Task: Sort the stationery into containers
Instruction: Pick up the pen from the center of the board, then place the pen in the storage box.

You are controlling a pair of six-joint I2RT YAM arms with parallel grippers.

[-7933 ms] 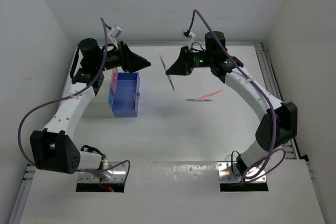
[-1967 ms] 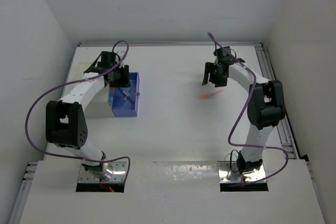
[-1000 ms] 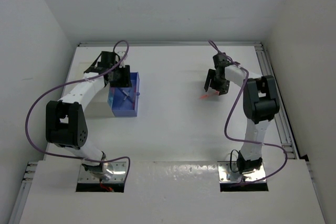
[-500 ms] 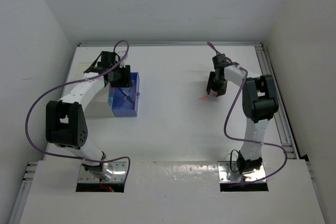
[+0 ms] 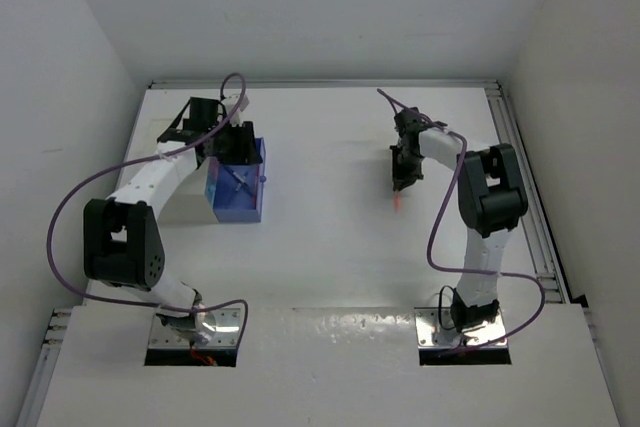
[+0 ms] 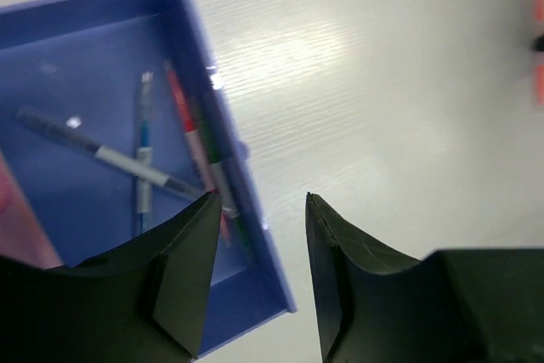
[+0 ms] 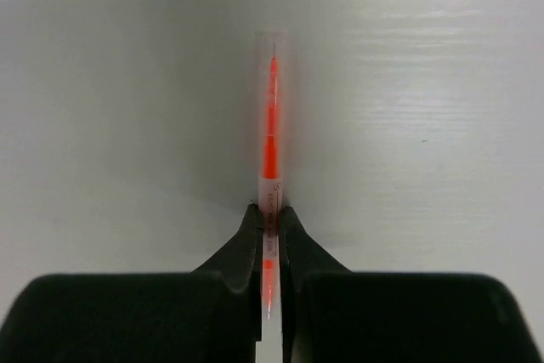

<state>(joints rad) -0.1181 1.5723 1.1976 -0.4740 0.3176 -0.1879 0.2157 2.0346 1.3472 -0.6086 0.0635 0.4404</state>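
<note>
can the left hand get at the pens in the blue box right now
Probably yes: the left hand hangs open just above the blue box, whose top is open, nothing covering the pens.

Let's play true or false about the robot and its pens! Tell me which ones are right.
The right gripper is shut on an orange pen. True.
The blue box is empty. False: several pens lie in it.
The left gripper holds a pen. False: it is open and holds nothing.
Two pens in the blue box cross each other. True.
</note>
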